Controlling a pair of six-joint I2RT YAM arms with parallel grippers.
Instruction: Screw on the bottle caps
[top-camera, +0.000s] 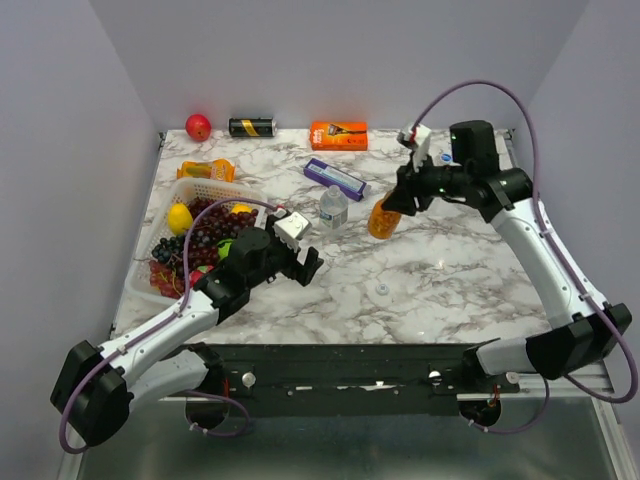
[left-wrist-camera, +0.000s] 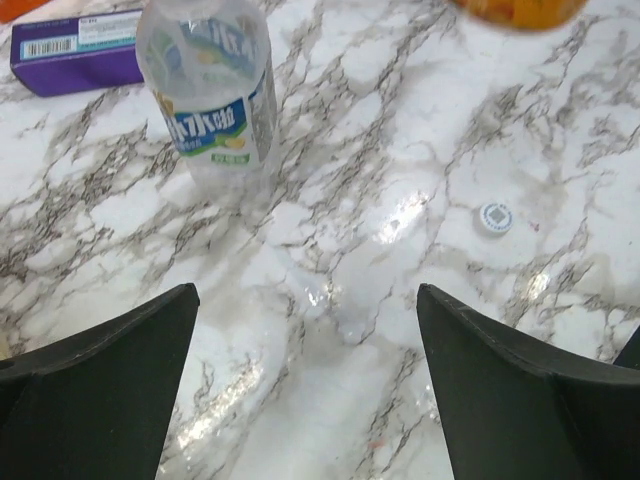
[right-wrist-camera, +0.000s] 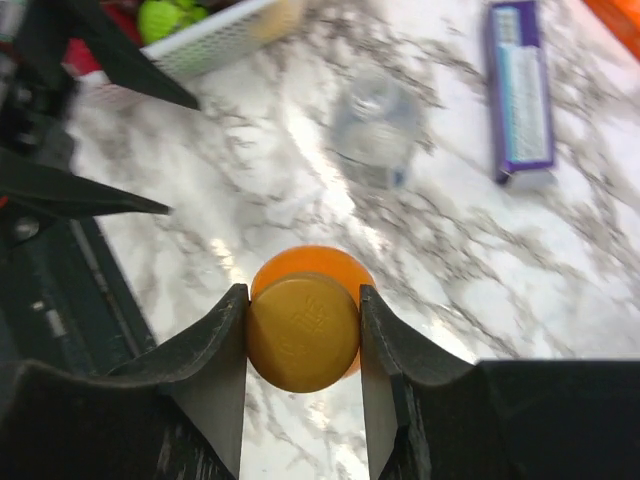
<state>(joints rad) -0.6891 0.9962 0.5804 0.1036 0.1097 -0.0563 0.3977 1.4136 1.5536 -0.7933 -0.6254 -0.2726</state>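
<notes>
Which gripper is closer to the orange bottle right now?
Right. The right gripper has its jaws clamped on the cap end of the orange bottle. The left gripper hangs open over the table, off to the bottle's left, not touching it.

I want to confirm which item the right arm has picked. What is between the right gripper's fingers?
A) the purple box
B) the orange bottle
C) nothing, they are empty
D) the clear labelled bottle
B: in the right wrist view the right gripper has its fingers pressed on both sides of the orange bottle, which the top view shows tilted at that arm's tip.
</notes>
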